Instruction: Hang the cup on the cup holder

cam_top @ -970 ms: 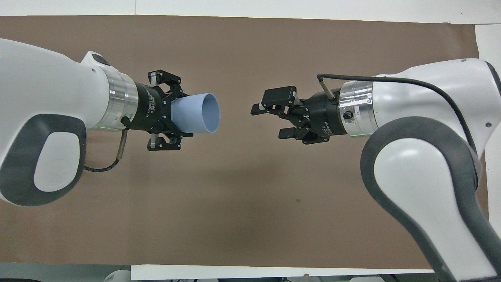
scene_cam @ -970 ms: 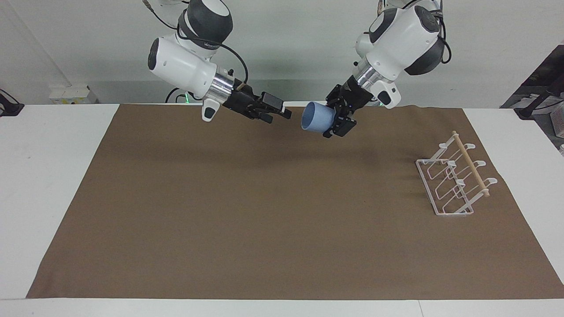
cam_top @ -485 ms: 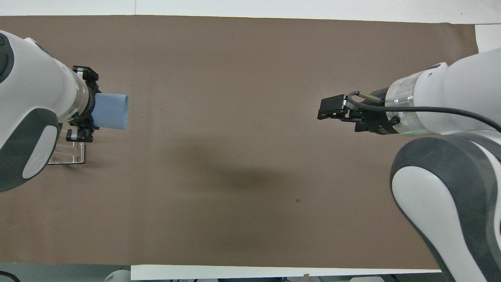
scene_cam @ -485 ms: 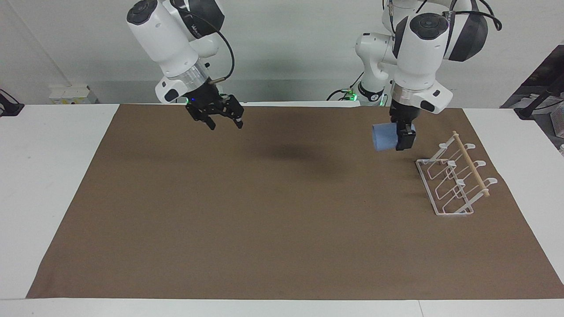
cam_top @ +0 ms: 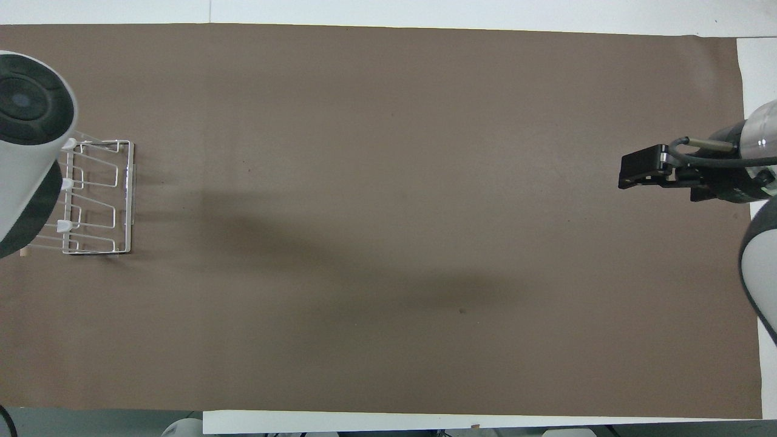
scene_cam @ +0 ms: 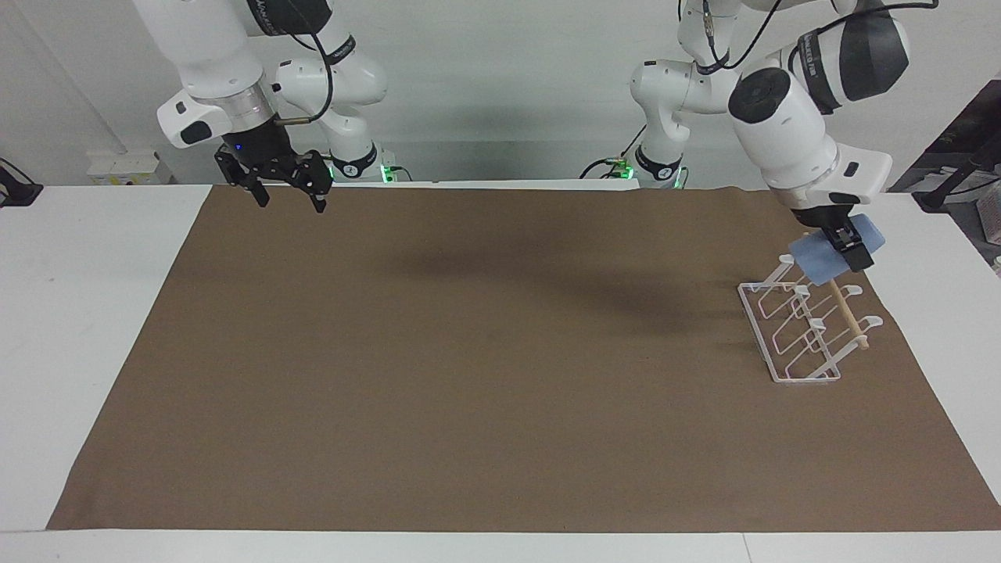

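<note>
The cup (scene_cam: 813, 262), a light-blue tumbler, lies tilted on its side in the air with my left gripper (scene_cam: 844, 249) shut on it. It hangs over the end of the cup holder (scene_cam: 805, 332) that is nearer to the robots, right at the wooden dowel (scene_cam: 848, 317); whether it touches I cannot tell. In the overhead view the cup is out of sight, and only the cup holder (cam_top: 97, 197) shows. My right gripper (scene_cam: 291, 199) hangs open and empty over the mat's edge at the right arm's end, also seen as the right gripper (cam_top: 631, 176) from overhead.
A brown mat (scene_cam: 500, 352) covers most of the white table (scene_cam: 86, 313). The cup holder stands on the mat at the left arm's end of the table.
The left arm has swung the cup from the middle of the table to over the cup holder. The right gripper has drawn back toward its own end, still open.
</note>
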Action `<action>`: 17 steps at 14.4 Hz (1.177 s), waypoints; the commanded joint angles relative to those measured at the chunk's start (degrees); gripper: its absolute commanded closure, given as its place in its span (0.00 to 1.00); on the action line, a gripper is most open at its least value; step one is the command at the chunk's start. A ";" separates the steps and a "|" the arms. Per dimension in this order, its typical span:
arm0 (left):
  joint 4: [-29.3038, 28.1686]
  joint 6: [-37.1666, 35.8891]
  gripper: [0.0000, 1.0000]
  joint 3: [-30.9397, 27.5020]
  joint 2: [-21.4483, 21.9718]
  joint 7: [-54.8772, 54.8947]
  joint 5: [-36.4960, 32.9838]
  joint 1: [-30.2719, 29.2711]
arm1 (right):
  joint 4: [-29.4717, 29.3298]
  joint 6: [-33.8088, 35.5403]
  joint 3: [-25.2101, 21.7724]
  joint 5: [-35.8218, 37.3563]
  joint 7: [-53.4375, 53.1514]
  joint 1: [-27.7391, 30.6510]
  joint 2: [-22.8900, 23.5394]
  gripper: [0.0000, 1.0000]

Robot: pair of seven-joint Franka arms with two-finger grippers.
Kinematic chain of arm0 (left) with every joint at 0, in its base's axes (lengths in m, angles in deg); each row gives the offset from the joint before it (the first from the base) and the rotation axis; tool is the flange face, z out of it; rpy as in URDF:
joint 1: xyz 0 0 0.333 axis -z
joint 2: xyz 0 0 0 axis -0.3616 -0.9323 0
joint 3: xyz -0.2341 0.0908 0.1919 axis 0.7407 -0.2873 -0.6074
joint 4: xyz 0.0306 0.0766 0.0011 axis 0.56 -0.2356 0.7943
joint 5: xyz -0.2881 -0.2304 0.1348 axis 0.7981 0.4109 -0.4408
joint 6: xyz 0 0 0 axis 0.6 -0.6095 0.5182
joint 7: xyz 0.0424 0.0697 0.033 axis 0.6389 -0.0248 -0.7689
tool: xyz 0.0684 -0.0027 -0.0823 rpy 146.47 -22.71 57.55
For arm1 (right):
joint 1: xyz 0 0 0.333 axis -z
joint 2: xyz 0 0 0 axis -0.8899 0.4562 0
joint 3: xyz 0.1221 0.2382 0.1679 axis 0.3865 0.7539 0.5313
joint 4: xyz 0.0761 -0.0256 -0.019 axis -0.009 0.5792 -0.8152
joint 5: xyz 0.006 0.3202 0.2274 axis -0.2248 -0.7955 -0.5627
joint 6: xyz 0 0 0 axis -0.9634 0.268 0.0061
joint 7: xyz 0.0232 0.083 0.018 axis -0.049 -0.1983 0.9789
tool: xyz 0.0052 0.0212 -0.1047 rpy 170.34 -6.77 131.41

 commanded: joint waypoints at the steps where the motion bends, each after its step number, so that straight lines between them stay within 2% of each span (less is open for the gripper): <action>1: 0.53 -0.99 0.55 0.55 -5.74 -5.52 -6.49 -0.04 | -5.09 5.21 0.87 2.17 2.07 3.61 1.26 0.01; 2: 0.53 -0.81 0.55 0.64 -6.89 -7.02 -8.50 -0.04 | -5.97 6.10 0.87 2.08 3.91 4.67 2.75 0.01; 4: 0.53 -0.64 0.55 0.64 -8.21 -7.82 -9.31 -0.04 | -5.89 7.42 0.70 2.17 5.85 5.91 2.76 0.01; 8: 0.53 0.16 0.55 0.64 -11.38 -7.83 -12.65 -0.22 | -9.14 9.26 -1.23 3.58 6.21 3.90 7.68 0.01; 10: 0.44 0.16 0.55 0.72 -12.09 -7.83 -12.74 -1.88 | -9.06 9.45 -1.67 3.67 6.12 2.75 7.42 0.01; 12: -0.17 0.24 0.55 0.64 -12.35 -7.83 -12.83 -2.15 | -8.54 9.18 -1.59 3.66 6.12 2.92 5.06 0.01; 17: -0.09 2.62 0.55 0.72 -12.88 -7.83 -12.74 -2.24 | -7.57 9.27 -1.41 3.31 6.12 2.83 4.44 0.01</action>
